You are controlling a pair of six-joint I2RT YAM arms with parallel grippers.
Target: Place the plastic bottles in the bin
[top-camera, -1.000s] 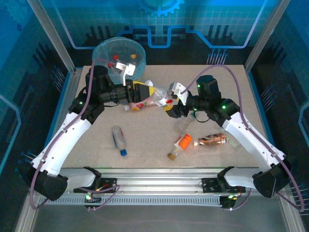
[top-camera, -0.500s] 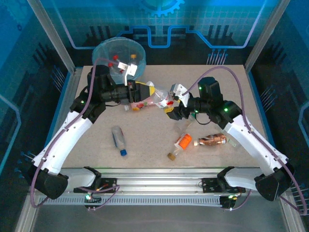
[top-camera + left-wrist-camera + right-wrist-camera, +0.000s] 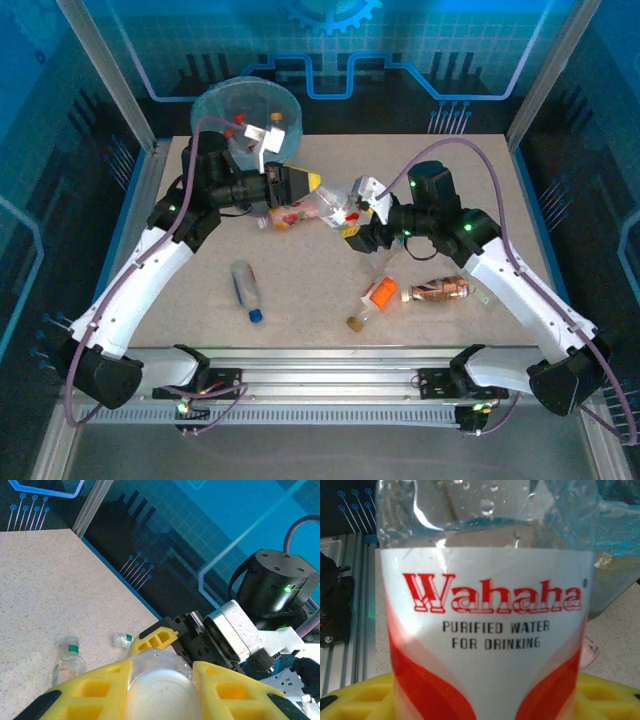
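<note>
A clear plastic bottle (image 3: 322,208) with a red-and-white label hangs above the table between my two grippers. My left gripper (image 3: 297,203) is shut on its neck end; in the left wrist view the yellow fingers (image 3: 90,687) press both sides of the bottle's neck end (image 3: 160,700). My right gripper (image 3: 352,212) sits at its other end. In the right wrist view the label (image 3: 487,620) stands between yellow fingers (image 3: 355,695), and contact there is unclear. The bin (image 3: 245,118) stands at the back left, just behind my left gripper, with several bottles inside.
On the table lie a blue-capped bottle (image 3: 245,288), an orange-labelled bottle (image 3: 376,297), a brown bottle (image 3: 440,291) and a clear one (image 3: 385,262). Two green-capped bottles (image 3: 67,661) (image 3: 122,640) lie below the held one. Dark blue patterned walls enclose the table.
My left gripper has closed on the neck end of the bottle. The right gripper stays at the bottle's other end. Both arms have shifted only slightly.
</note>
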